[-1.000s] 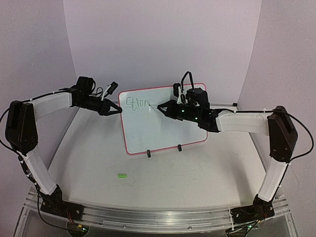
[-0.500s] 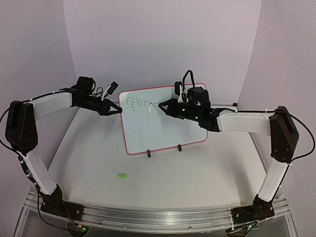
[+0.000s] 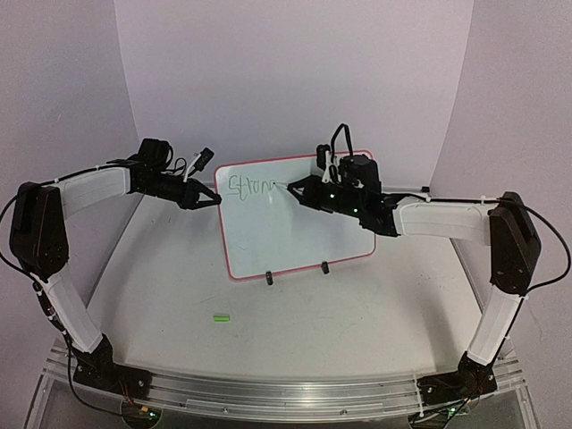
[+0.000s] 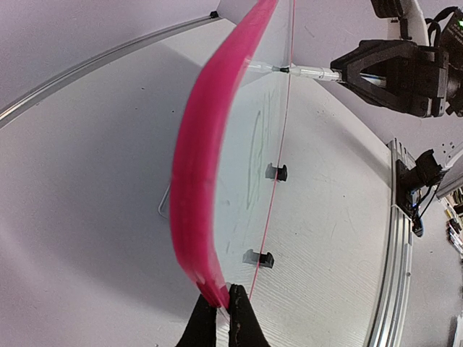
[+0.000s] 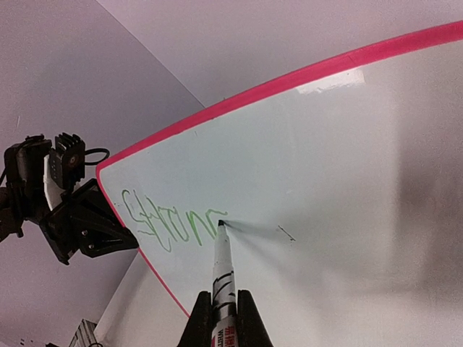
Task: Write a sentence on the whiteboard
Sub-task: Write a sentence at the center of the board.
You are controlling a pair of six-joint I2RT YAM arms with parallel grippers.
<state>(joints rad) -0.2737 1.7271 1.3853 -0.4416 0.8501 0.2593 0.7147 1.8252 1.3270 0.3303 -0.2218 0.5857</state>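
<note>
The whiteboard (image 3: 295,219) with its pink-red frame stands upright on two black clip feet at the table's middle back. Green handwriting (image 3: 248,187) runs along its upper left. My left gripper (image 3: 214,199) is shut on the board's left frame edge (image 4: 206,181), pinching it between its fingertips (image 4: 239,318). My right gripper (image 3: 304,190) is shut on a white marker (image 5: 221,271). The marker tip (image 5: 220,225) touches the board just right of the last green letter (image 5: 206,220). The board fills the right wrist view (image 5: 333,181).
A small green marker cap (image 3: 221,317) lies on the table in front of the board, left of centre. The two black clip feet (image 3: 268,278) stand at the board's lower edge. A metal rail (image 3: 268,393) runs along the near table edge.
My right gripper and marker have shifted slightly up on the board, extending the green writing. The left gripper and board have not moved.
</note>
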